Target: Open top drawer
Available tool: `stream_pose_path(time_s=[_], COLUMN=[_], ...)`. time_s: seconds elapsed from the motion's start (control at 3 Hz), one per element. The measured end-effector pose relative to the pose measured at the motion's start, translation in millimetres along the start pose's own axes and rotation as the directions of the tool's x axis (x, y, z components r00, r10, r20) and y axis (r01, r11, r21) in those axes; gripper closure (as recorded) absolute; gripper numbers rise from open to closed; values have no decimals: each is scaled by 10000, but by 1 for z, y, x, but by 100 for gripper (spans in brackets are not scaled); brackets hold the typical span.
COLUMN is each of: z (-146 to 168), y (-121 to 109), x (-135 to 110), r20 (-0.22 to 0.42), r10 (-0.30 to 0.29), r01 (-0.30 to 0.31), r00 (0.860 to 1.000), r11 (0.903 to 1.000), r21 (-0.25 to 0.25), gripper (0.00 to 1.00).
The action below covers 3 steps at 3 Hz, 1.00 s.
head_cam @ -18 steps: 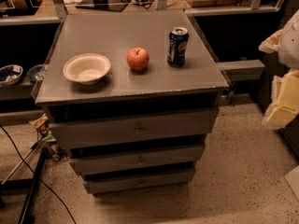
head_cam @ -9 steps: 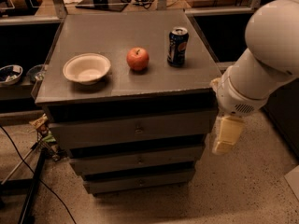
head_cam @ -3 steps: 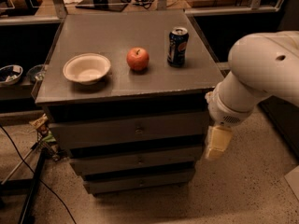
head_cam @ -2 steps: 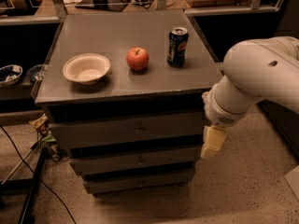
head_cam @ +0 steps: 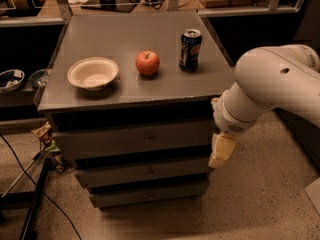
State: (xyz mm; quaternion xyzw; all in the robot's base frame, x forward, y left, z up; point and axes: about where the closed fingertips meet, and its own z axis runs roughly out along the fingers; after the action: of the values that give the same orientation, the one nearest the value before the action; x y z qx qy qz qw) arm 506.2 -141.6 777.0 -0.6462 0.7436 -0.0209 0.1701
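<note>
The top drawer (head_cam: 100, 140) is the tallest grey front of the cabinet, just under the tabletop, with a small metal knob (head_cam: 148, 140) at its centre. It looks closed, flush with the two narrower drawers below. My gripper (head_cam: 220, 152) hangs at the end of the white arm (head_cam: 270, 86), right of the drawer's right end, level with the gap between the top and middle drawers. It is apart from the knob.
On the cabinet top (head_cam: 130, 39) stand a white bowl (head_cam: 93, 73), a red apple (head_cam: 147, 63) and a blue soda can (head_cam: 190, 49). Cables and a metal stand (head_cam: 35, 194) lie on the speckled floor at the left. Dark shelving (head_cam: 15, 79) runs behind.
The arm has swung in from the right and the gripper has moved left and down, closer to the drawer fronts. The drawers and tabletop objects have not moved.
</note>
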Motion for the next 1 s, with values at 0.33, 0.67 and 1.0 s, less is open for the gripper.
stream_pose_path(time_s=[0.33,0.67,1.0], z=[14,42,42], y=[6,4,4], x=[3,-9,-9], r20=[169,669,671], r10=[-73,-159,-160], r01=[75,186,187], r00=[9998,9976,9976], r11=[9999,9990,9990], r21=[-123,-401,-407], gripper=[0,0,0])
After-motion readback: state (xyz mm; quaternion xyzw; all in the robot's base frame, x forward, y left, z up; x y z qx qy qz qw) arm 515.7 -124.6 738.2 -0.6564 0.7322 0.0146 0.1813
